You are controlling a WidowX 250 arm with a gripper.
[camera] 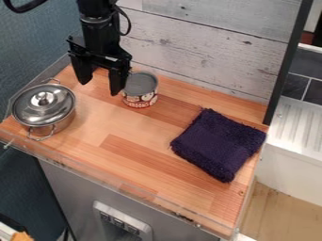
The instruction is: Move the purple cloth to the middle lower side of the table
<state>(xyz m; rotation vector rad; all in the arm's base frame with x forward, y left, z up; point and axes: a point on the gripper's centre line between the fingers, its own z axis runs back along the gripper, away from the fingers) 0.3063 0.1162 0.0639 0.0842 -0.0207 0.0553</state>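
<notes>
My gripper [99,89] hangs over the back left part of the wooden table [132,164], its two fingers spread apart with nothing between them. The purple cloth [218,143] lies folded in a thick, roughly square pad on the right side of the table, near the right edge. It is well to the right of and below the gripper in the view, and the two do not touch.
A metal pot with a lid [44,104] stands at the table's left end. Just right of the gripper is an open can [140,89]. A whitewashed plank wall [201,42] runs along the back, and a low clear rim [94,178] follows the front edge.
</notes>
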